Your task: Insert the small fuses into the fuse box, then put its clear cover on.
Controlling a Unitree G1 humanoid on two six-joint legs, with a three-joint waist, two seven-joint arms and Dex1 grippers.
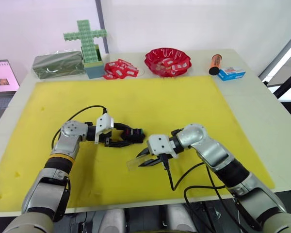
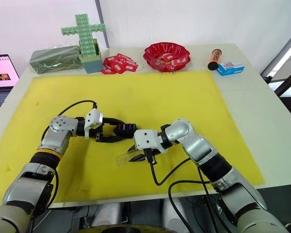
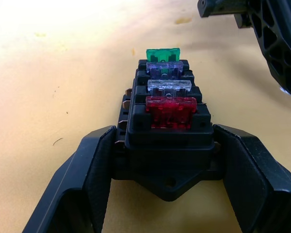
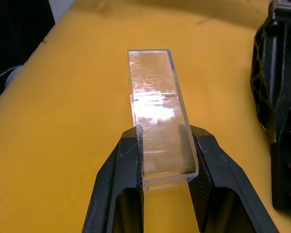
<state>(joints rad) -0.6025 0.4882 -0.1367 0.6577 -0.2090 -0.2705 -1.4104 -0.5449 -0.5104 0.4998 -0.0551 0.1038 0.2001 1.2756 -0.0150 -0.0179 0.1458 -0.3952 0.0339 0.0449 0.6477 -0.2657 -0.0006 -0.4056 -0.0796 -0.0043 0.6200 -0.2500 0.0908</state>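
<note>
The black fuse box [image 3: 167, 141] rests on the yellow mat, clamped between the fingers of my left gripper [image 1: 122, 137]. Four small fuses stand in its slots in a row: red [image 3: 170, 109], pale clear [image 3: 169, 87], purple [image 3: 164, 68] and green [image 3: 162, 53]. My right gripper [image 1: 150, 158] is shut on the clear cover [image 4: 157, 116], a transparent rectangular cap that sticks out from its fingertips. The cover [image 1: 136, 162] hangs just above the mat, a short way in front of the fuse box [image 1: 132, 134] and to its right.
The yellow mat [image 1: 150, 102] covers most of the white table. At the back stand a green brick cross [image 1: 86, 41], a dark green box [image 1: 58, 64], red-and-white packets [image 1: 120, 69], a red bowl [image 1: 168, 61], an orange tube [image 1: 215, 64] and a blue box [image 1: 231, 73].
</note>
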